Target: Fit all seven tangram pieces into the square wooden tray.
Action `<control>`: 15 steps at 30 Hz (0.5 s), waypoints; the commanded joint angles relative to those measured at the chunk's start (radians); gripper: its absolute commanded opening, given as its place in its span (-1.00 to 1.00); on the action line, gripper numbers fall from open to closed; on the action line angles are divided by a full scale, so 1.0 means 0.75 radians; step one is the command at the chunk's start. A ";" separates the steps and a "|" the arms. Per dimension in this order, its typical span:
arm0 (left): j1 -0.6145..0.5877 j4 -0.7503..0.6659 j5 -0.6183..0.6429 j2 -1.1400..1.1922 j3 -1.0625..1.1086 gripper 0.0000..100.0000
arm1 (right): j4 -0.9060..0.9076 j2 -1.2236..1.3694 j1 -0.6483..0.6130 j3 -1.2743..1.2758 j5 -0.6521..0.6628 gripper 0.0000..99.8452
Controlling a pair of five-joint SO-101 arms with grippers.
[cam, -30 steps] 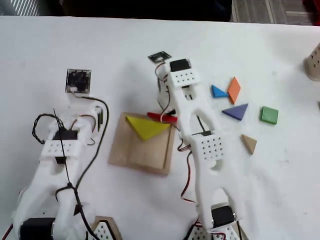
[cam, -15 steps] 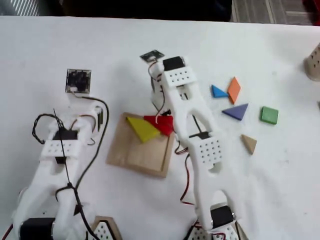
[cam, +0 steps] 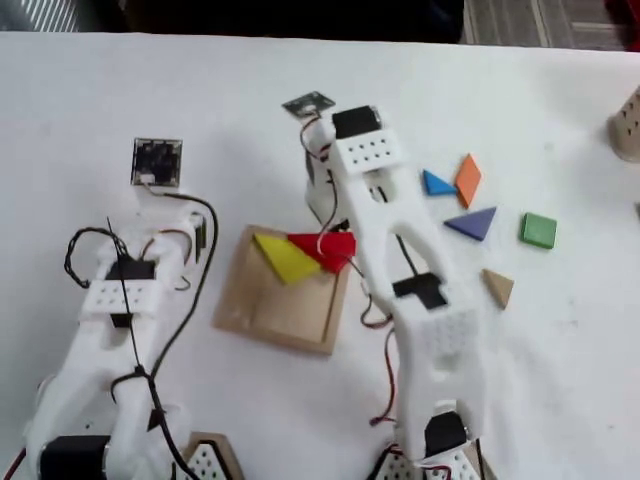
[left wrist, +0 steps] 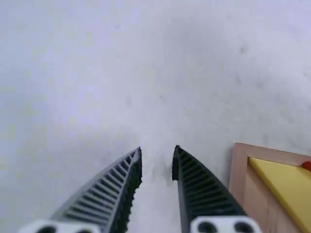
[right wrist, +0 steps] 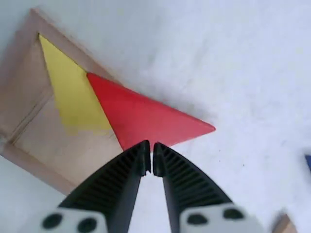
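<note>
Red triangle (right wrist: 141, 116) lies across the wooden tray's (right wrist: 63, 145) corner, one tip out over the surface (left wrist: 146, 73), touching the yellow triangle (right wrist: 73, 92) inside. My right gripper (right wrist: 149, 158) hangs above its edge, pressed together on nothing; my left gripper (left wrist: 156, 162) hangs slightly spread beside the tray.

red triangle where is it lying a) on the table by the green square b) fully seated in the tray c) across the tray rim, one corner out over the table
c: the red triangle lies across the rim of the wooden tray beside the yellow triangle, one corner over the white table.
</note>
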 commanded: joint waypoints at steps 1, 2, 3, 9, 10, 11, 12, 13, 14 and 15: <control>0.017 -0.014 -0.014 -0.042 -0.010 -0.75 | -0.091 -0.302 0.028 0.274 -0.098 -0.96; 0.019 -0.014 -0.014 -0.042 -0.010 -0.75 | -0.150 -0.367 0.046 0.399 -0.127 -0.96; 0.019 -0.014 -0.014 -0.042 -0.008 -0.75 | -0.214 -0.431 0.060 0.528 -0.153 -0.96; 0.103 -0.029 -0.014 -0.042 0.018 -0.76 | -0.623 -0.942 0.197 1.291 -0.166 -0.96; 0.122 -0.043 -0.014 -0.042 0.023 -0.76 | -0.668 -1.034 0.218 1.397 -0.166 -0.96; 0.142 -0.051 -0.014 -0.042 0.023 -0.76 | -0.715 -1.116 0.242 1.498 -0.166 -0.96; 0.165 -0.051 -0.012 -0.042 0.016 -0.76 | -0.760 -1.190 0.267 1.592 -0.166 -0.96; 0.195 -0.049 -0.012 -0.044 0.008 -0.76 | -0.801 -1.253 0.294 1.669 -0.166 -0.96; 0.230 -0.043 -0.012 -0.042 -0.010 -0.76 | -0.834 -1.302 0.324 1.733 -0.166 -0.96; 0.273 -0.039 -0.012 -0.042 -0.031 -0.76 | -0.856 -1.333 0.365 1.774 -0.164 -0.96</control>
